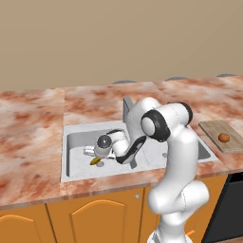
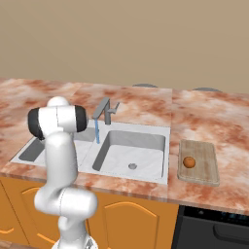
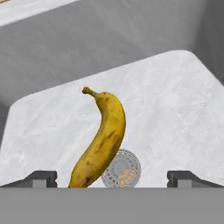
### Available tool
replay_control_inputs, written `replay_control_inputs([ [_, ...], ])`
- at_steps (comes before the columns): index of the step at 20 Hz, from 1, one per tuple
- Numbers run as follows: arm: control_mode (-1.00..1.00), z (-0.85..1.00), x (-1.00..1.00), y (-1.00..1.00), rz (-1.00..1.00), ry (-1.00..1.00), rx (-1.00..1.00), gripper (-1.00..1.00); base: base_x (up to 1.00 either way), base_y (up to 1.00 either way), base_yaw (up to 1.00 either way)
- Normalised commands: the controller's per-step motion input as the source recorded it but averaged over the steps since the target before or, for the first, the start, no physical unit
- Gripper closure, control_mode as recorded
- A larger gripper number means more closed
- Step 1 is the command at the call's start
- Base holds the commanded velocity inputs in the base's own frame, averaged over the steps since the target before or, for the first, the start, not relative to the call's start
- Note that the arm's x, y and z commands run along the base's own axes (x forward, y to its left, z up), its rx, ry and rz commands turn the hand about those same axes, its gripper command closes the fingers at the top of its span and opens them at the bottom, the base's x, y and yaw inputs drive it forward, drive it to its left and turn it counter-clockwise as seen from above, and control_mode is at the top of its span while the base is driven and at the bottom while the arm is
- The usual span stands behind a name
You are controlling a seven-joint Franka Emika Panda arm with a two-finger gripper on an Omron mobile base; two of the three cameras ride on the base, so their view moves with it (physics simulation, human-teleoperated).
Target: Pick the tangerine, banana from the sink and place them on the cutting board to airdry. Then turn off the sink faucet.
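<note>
The banana (image 3: 101, 139) is lying on the sink (image 1: 76, 137) floor, partly covering the drain (image 3: 124, 169) — my gripper (image 3: 112, 177) is hovering over it, jaws spread wide. The tangerine (image 2: 189, 162) is sitting on the cutting board (image 2: 206, 158); water (image 2: 97, 131) is running from the sink faucet (image 2: 104, 109).

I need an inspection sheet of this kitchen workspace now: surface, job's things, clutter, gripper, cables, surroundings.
Surface: marbled reddish counter around a grey double-basin sink.
Job's things: banana lies on the floor of the left basin, one end over the round drain; tangerine rests on the cutting board, right of the sink; sink faucet runs, a blue stream falls from its spout.
Clutter: nothing seen.
Gripper: gripper open, low in the basin, its fingertips either side of the banana's near end, nothing held.
Cables: nothing seen.
Surroundings: orange cabinet doors under the counter, a dark appliance at right, plain beige wall behind.
</note>
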Motion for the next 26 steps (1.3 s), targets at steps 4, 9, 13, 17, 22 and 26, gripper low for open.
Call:
replay_control_inputs([
  [4, -1.0, -0.11, 0.32, 0.05, -0.06, 0.05, 0.0, -1.0, 0.0, 0.0, 0.0],
  [9, -1.0, -0.11, 0.35, 0.1, -0.06, 0.06, 0.0, -1.0, 0.0, 0.0, 0.0],
  [13, -1.0, -0.16, 0.31, 0.15, -0.06, 0.06, 0.0, -1.0, 0.0, 0.0, 0.0],
  [17, -1.0, -0.18, 0.28, 0.12, -0.06, 0.07, 0.0, -1.0, 0.0, 0.0, 0.0],
  [22, -1.0, -0.18, 0.27, 0.11, -0.07, 0.07, 0.0, -1.0, 0.0, 0.0, 0.0],
  [26, -1.0, -0.17, 0.27, 0.09, -0.08, 0.08, 0.0, -1.0, 0.0, 0.0, 0.0],
])
